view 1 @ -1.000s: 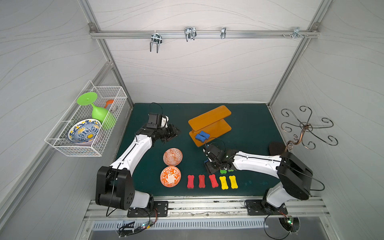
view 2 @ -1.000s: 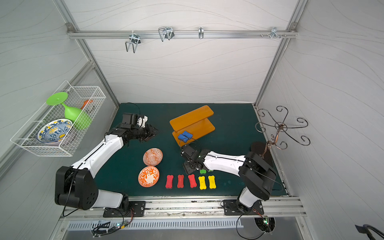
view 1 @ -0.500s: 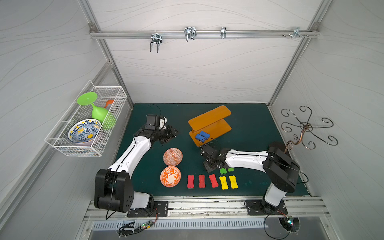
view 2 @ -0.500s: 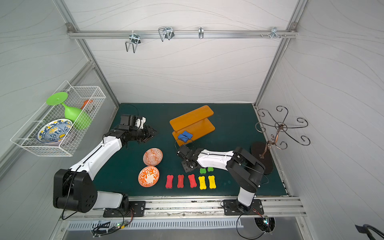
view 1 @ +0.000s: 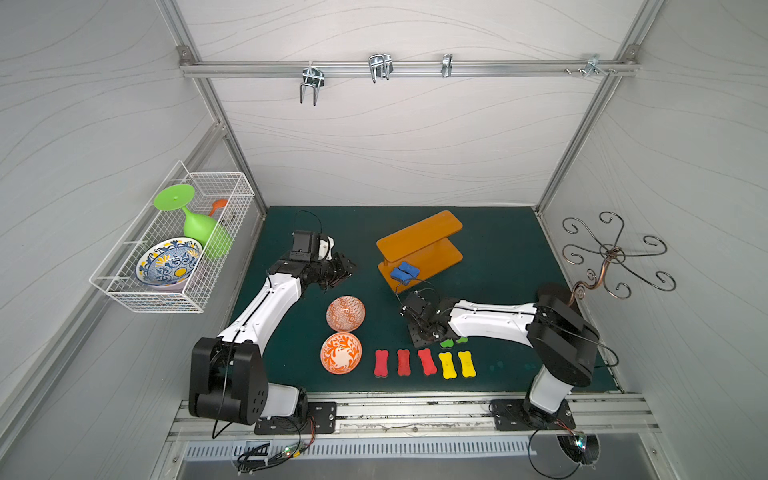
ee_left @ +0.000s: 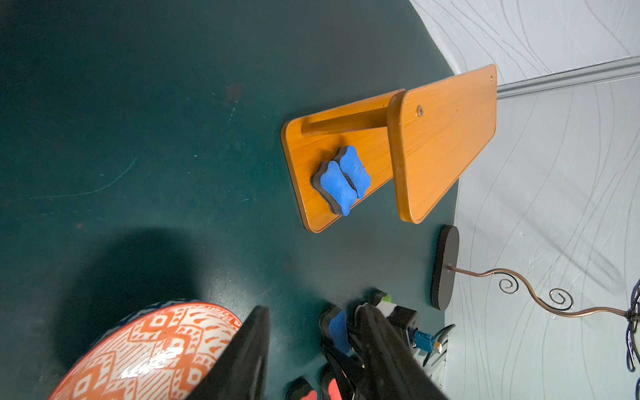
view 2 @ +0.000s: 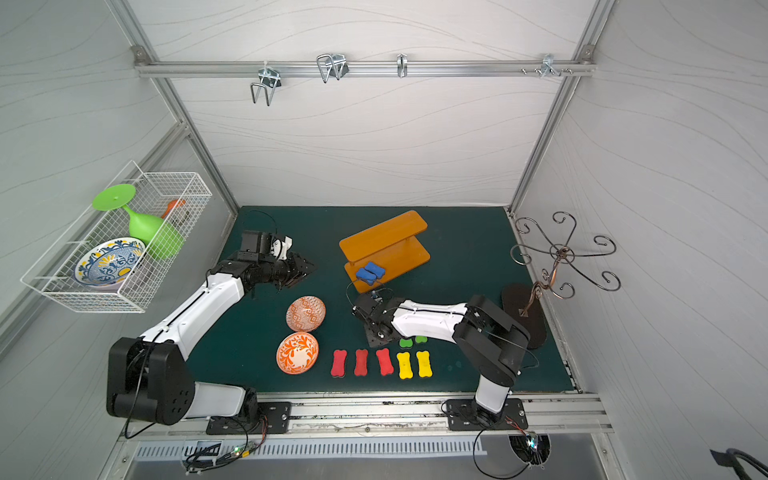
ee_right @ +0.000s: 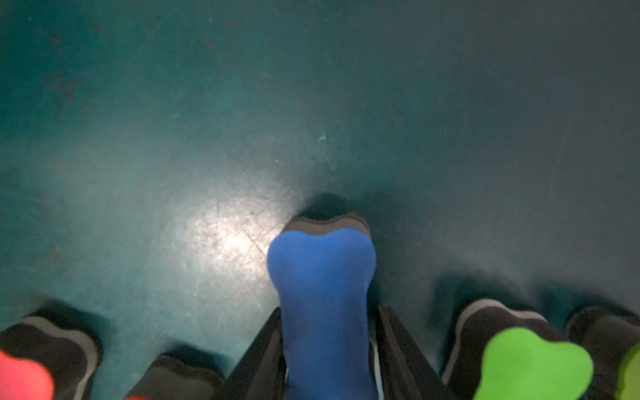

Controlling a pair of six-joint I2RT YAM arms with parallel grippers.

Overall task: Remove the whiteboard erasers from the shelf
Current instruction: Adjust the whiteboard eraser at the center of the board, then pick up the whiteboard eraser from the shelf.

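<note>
The left arm [view 1: 270,303] is hovering with jaws parted and empty, two blue erasers [view 1: 404,272] are lying on the shelf's [view 1: 419,233] lower board awaiting removal, and the right arm's [view 1: 490,318] jaws are gripping a third blue eraser [ee_right: 322,294] low over the tabletop [view 1: 503,253], apparently to line it up beside the green erasers [view 1: 447,343].

The orange two-tier shelf [view 1: 419,235] stands upright, with two blue erasers [view 1: 404,272] side by side, touching, at one end of its lower board. Three red erasers [view 1: 402,362] and two yellow erasers [view 1: 447,365] form a row. Two green erasers [view 1: 447,343] lie just behind, with a third blue eraser [ee_right: 323,298] beside them, perhaps slightly lifted.
</note>
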